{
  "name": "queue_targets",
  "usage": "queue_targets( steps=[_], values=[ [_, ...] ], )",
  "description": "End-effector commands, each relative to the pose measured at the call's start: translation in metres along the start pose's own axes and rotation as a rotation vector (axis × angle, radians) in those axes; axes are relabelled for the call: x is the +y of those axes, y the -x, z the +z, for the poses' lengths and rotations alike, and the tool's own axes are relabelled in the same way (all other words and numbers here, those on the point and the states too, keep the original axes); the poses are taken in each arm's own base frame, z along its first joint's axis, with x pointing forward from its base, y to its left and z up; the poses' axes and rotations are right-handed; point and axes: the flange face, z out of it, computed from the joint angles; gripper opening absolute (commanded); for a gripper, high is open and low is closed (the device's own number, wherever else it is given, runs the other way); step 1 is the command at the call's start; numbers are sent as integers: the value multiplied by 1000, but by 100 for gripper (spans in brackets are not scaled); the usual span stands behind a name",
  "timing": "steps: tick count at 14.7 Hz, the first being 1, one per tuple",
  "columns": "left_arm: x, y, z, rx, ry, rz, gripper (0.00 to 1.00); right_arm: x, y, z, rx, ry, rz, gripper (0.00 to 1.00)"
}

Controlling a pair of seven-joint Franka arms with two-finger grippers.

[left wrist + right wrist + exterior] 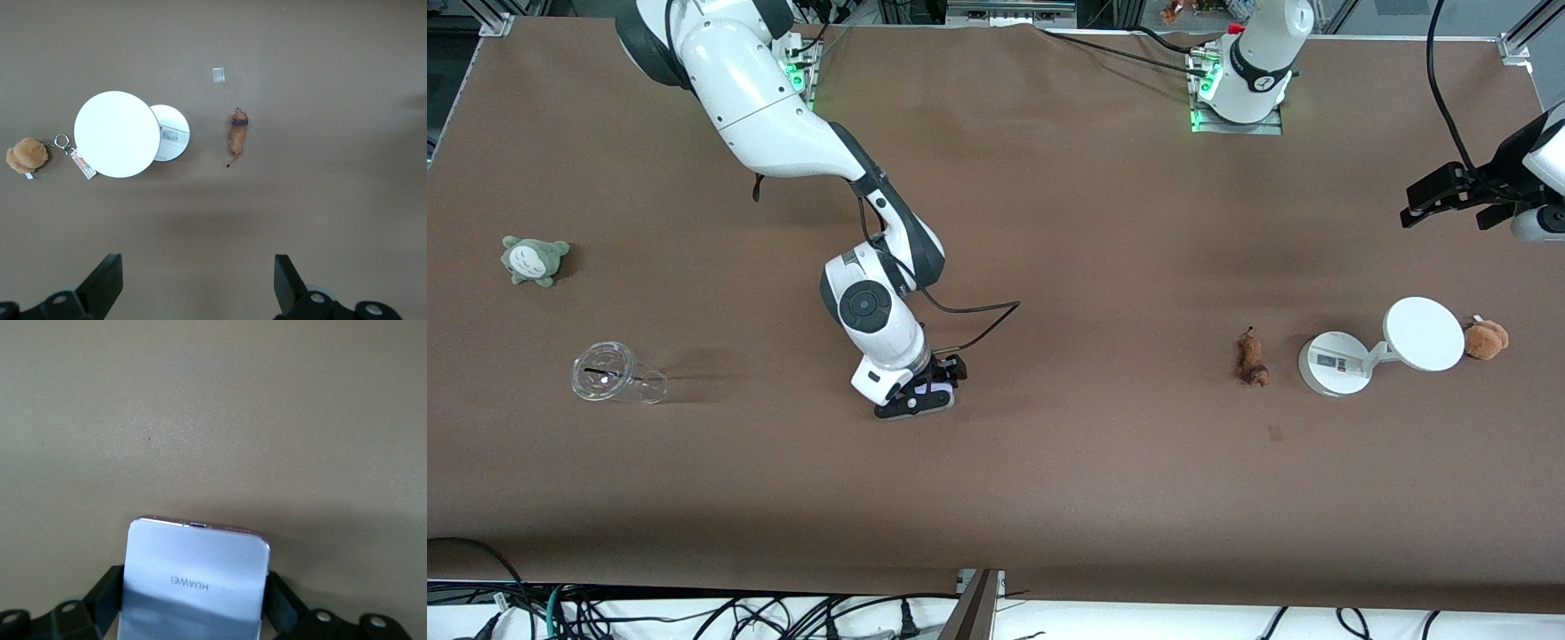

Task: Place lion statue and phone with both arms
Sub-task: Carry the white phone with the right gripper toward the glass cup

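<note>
The phone [197,580], a flat pale lavender-white slab, sits between the fingers of my right gripper [193,603], which is closing on its two long edges. In the front view this gripper [927,396] is low at the table's middle, with only a sliver of the phone [935,388] showing. The lion statue [1252,357], slender and orange-brown with a dark end, lies toward the left arm's end of the table. It also shows in the left wrist view [238,131]. My left gripper [1449,212] hangs open and empty, high over the table's edge at the left arm's end [197,263].
A white round-based device with a disc [1336,363] stands beside the lion, with a fuzzy brown plush keychain [1485,339] next to it. A grey-green plush [534,260] and a clear plastic cup on its side [615,378] lie toward the right arm's end.
</note>
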Motion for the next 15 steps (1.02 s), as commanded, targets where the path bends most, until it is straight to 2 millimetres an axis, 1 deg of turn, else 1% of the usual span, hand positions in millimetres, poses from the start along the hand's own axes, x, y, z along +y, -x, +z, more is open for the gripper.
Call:
queue_targets(
  steps=[1,2,3,4,5,6,7,8,9,11,12,13,14,15],
  values=[
    [-2,6,-8,-6,-22,15,100,11,-10,-6,-10,-1,0,0],
    [-2,6,-8,-8,-22,16,100,19,-14,-16,-24,9,-10,0],
    [-2,6,-9,-6,-22,15,100,40,-23,-32,-42,17,-34,0],
    [-1,6,-9,-7,-22,16,100,64,-31,-50,-62,19,-66,0],
    [3,6,-9,-5,-21,12,100,106,-39,-72,-106,26,-130,0],
    [4,6,-9,-7,-21,13,100,121,-42,-85,-123,30,-160,0],
    [2,8,-10,-3,-21,10,100,135,-44,-95,-136,34,-180,0],
    [2,8,-12,3,-20,10,100,150,-45,-99,-149,39,-192,0],
    [6,8,-13,7,-20,15,100,172,-45,-101,-166,47,-200,0],
    [18,8,-12,7,-25,33,100,209,-47,-111,-184,54,-213,0],
    [29,7,-11,8,-28,51,100,224,-47,-115,-191,60,-196,0],
    [32,5,-12,14,-25,52,100,250,-46,-121,-202,81,-146,0],
    [33,3,-14,18,-26,46,100,264,-45,-122,-206,98,-118,0],
    [36,-1,-20,31,-23,39,100,279,-43,-122,-208,114,-86,0]
  ],
)
